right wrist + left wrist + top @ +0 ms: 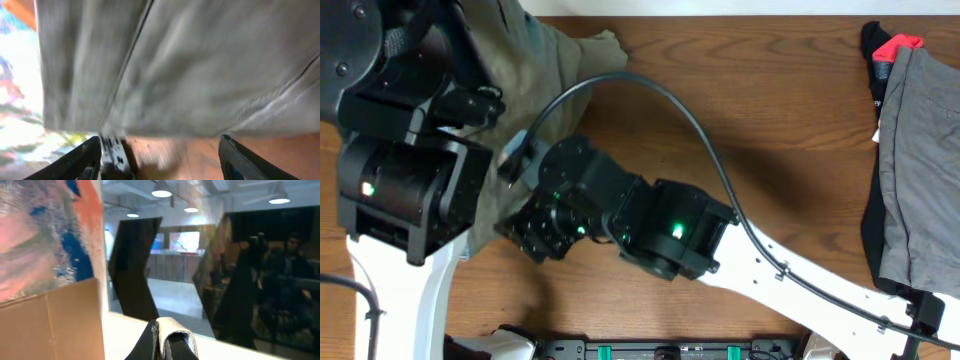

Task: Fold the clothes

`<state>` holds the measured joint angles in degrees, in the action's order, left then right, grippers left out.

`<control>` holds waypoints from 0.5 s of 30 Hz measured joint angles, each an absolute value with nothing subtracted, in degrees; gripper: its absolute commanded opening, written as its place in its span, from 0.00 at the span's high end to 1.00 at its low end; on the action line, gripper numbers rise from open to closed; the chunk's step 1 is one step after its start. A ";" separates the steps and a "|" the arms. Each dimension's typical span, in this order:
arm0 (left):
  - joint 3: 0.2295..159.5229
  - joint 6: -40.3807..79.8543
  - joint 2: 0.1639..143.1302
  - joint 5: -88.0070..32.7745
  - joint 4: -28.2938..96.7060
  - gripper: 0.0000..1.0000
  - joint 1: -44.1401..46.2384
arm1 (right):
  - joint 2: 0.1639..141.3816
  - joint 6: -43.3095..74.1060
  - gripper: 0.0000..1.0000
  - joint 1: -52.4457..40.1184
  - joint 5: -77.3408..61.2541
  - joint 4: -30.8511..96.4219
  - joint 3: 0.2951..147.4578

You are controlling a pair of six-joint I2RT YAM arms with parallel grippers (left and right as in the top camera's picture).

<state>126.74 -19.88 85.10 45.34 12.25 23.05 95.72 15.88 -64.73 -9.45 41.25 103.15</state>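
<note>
The khaki shorts (pixel 535 50) are showing as soft, matt woven cloth with stitched seams, the desk (pixel 770 120) is showing smooth brown wood grain with a faint sheen, the grey garment (pixel 920 150) is looking matt and finely woven, and the cable (pixel 700 130) is looking like smooth black rubber.

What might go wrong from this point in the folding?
The right gripper is open beside the edge of the khaki cotton shorts; closing now may miss the hem or pinch one layer. The looping black cable passes by the shorts and might snag them. The left arm and right arm crowd together and may collide.
</note>
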 measured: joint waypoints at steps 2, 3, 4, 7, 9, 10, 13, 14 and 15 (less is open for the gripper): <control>126.74 -21.63 85.58 47.29 9.10 0.94 23.11 | 95.72 14.09 0.27 -65.95 -8.75 42.28 103.15; 126.74 -22.55 85.78 48.23 7.64 0.94 23.09 | 95.72 13.23 0.27 -66.46 -8.49 42.59 103.15; 126.74 -23.86 86.00 49.50 5.85 0.94 23.11 | 95.72 12.40 0.27 -66.87 -8.23 42.76 103.15; 126.74 -26.92 86.26 52.07 3.53 0.94 23.11 | 95.72 10.02 0.27 -67.75 -7.62 42.87 103.15; 126.74 -28.40 86.39 53.45 2.83 0.94 23.11 | 95.64 8.58 0.26 -68.10 -7.27 42.89 103.15; 126.74 -28.86 86.52 54.17 2.31 0.94 23.11 | 95.59 7.99 0.25 -68.12 -7.11 42.92 103.15; 126.74 -29.87 86.96 55.53 1.80 0.94 23.11 | 95.15 6.55 0.24 -68.12 -6.90 43.00 103.15; 126.74 -30.09 87.11 55.72 1.83 0.94 23.09 | 94.96 6.22 0.25 -68.12 -6.81 43.09 103.15; 126.74 -30.28 87.35 55.90 1.78 0.94 23.11 | 94.80 5.78 0.25 -68.12 -6.81 43.22 103.15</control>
